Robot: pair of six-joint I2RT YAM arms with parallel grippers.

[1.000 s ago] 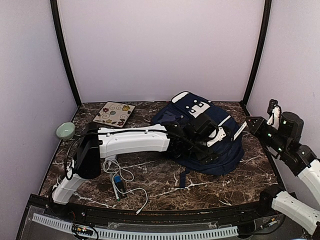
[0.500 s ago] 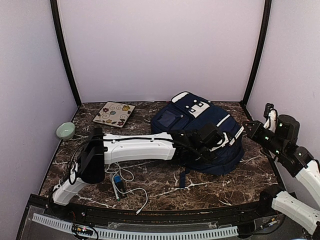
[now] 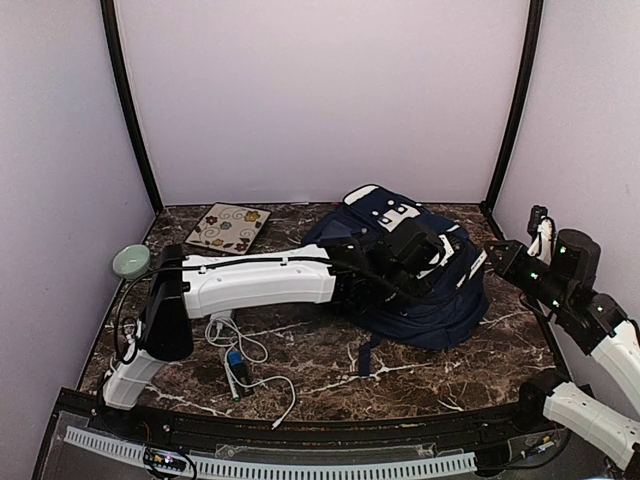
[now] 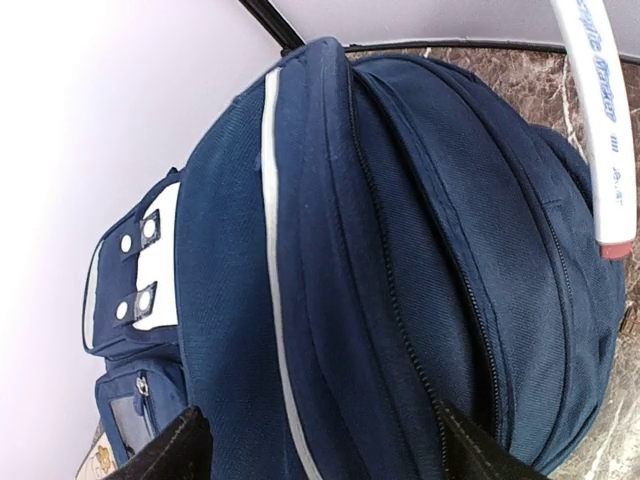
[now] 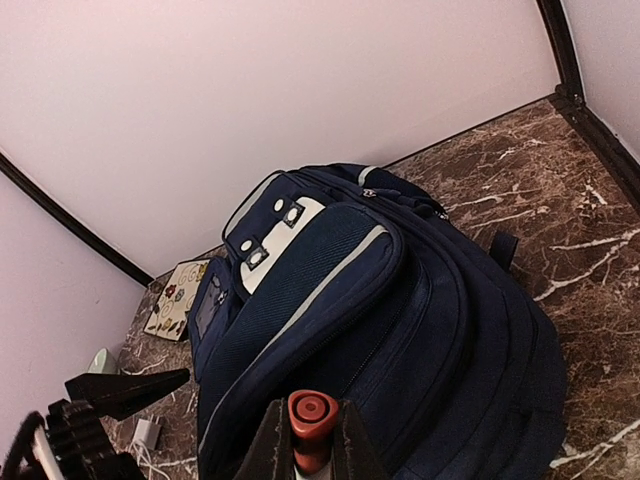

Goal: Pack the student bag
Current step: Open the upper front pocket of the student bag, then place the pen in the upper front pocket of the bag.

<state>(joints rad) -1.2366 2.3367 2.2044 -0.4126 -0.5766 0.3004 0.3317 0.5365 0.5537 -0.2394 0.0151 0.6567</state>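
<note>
Navy student bag (image 3: 440, 312): lies slumped at the right rear of the brown marble counter (image 3: 320, 350), its white patch toward the back wall.
Overhead view only: the left arm stretches across the counter to the bag. A floral pad (image 3: 228, 228), a green bowl (image 3: 131, 261) and a white cable (image 3: 245, 365) sit well to the bag's left.
Left wrist view only: zip lines and a white stripe close up, with a white marker (image 4: 598, 120) at the frame's right edge.
Left gripper (image 3: 432, 258): on top of the bag, fingers (image 4: 172, 448) spread wide with the bag's bulge between them. Whether they pinch fabric, I cannot tell.
Right gripper (image 5: 310, 445): clenched on the marker, red end toward the bag, near its right side and not touching.
Room: bare counter in front of the bag; the right wall and a black corner post stand near it.
</note>
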